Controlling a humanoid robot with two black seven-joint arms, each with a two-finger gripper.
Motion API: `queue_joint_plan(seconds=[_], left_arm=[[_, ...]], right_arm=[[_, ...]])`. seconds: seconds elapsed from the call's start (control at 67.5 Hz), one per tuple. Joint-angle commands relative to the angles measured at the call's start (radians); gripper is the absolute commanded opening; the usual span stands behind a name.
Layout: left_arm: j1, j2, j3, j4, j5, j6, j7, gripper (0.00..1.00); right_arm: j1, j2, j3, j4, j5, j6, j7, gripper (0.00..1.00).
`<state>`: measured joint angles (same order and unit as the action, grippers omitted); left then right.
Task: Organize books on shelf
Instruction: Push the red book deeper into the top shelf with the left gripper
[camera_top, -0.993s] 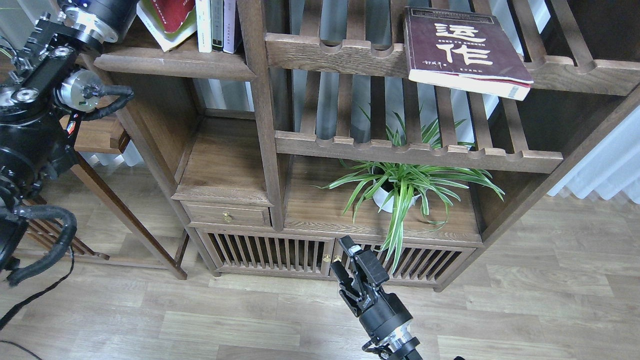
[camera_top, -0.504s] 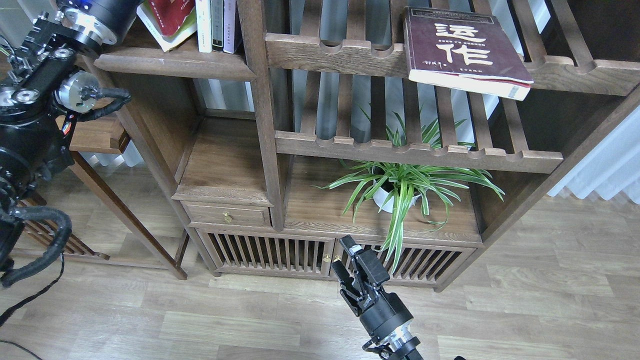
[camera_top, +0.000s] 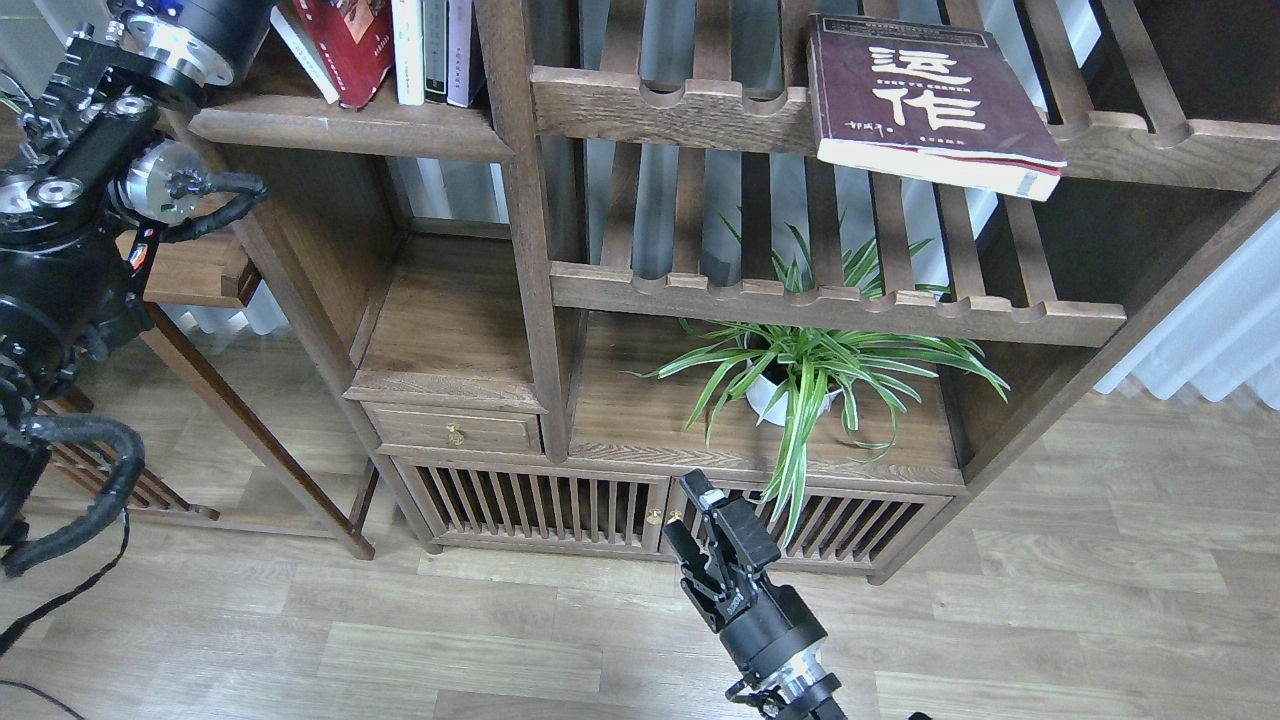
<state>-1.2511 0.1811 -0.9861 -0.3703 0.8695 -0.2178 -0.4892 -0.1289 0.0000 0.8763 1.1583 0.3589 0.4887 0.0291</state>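
The red book (camera_top: 350, 45) stands nearly upright on the dark-brown shelf board (camera_top: 350, 128) at the top left, pressed against the thin white, dark and lilac books (camera_top: 432, 50). A pale book edge (camera_top: 302, 58) leans on its left side; no yellow-green cover shows. The thick maroon book (camera_top: 930, 95) with big white characters lies flat on the upper slatted rack, overhanging its front rail. My left arm (camera_top: 150, 70) reaches up beside the shelf, and its gripper is past the top edge. My right gripper (camera_top: 685, 515) hangs low in front of the cabinet, open and empty.
A potted spider plant (camera_top: 800, 370) stands on the lower right board. A slatted rack (camera_top: 830, 305) spans the middle. A drawer (camera_top: 455, 432) and slatted cabinet doors (camera_top: 540, 510) are below. A side table (camera_top: 200, 270) stands by my left arm.
The red book has moved down and forward toward the shelf's front edge, covering the yellow-green cover. My left arm shifted slightly. The right arm has not moved.
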Motion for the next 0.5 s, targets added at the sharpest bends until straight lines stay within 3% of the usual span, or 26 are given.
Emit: queue_joint_plan(seconds=[0.0,0.489], left_arm=[[-0.002,0.000,-0.009,-0.015,-0.021,0.002,0.001,0.71],[-0.083,-0.003,-0.054,-0.049,-0.067,0.045,0.001,0.73]], right_arm=[[0.000,0.000,0.001,0.000,-0.002,0.000,0.000,0.97],[-0.001,0.000,0.001,0.000,-0.003,0.000,0.000,0.97]])
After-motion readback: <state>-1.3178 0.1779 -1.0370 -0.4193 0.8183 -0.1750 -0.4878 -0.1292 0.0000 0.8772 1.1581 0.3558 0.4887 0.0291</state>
